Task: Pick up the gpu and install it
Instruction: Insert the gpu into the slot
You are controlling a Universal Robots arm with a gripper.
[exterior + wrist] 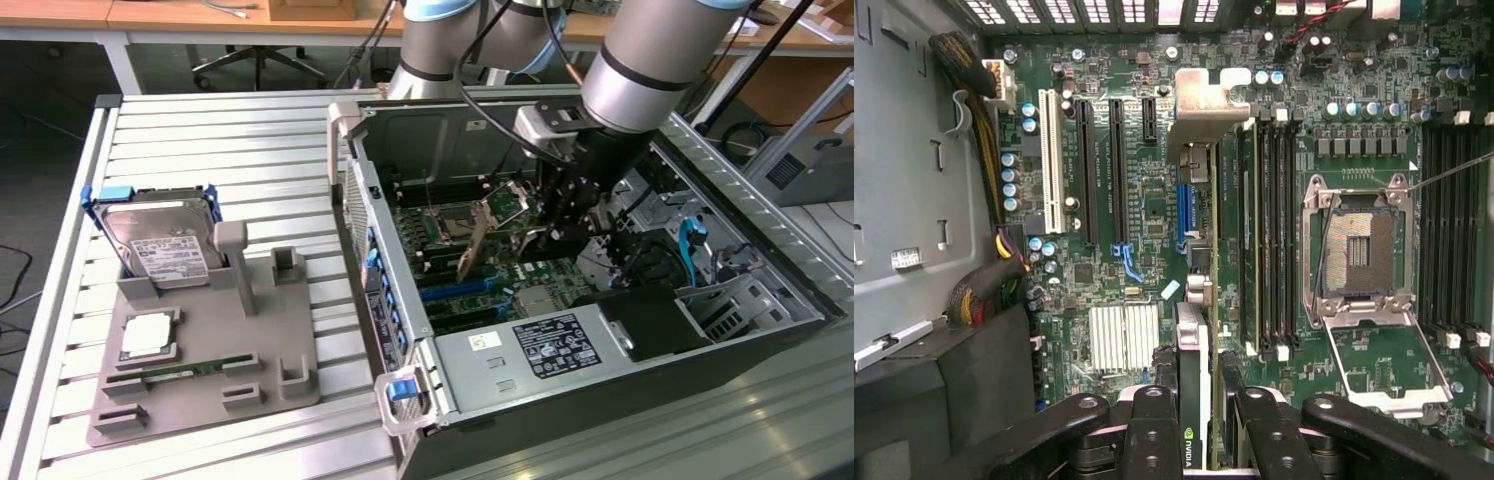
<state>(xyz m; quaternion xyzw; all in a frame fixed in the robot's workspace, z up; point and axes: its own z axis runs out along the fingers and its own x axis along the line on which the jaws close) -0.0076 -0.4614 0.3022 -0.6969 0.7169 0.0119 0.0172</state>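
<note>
Clamped edge-on in the gripper (pixel 1199 425), the gpu (pixel 1192 345) could miss its slot if tilted and gouge the open socket (pixel 454 220) at its nine o'clock in the exterior view.

Silver tubular arm (pixel 651 62), black pincer (pixel 566 222)
</note>
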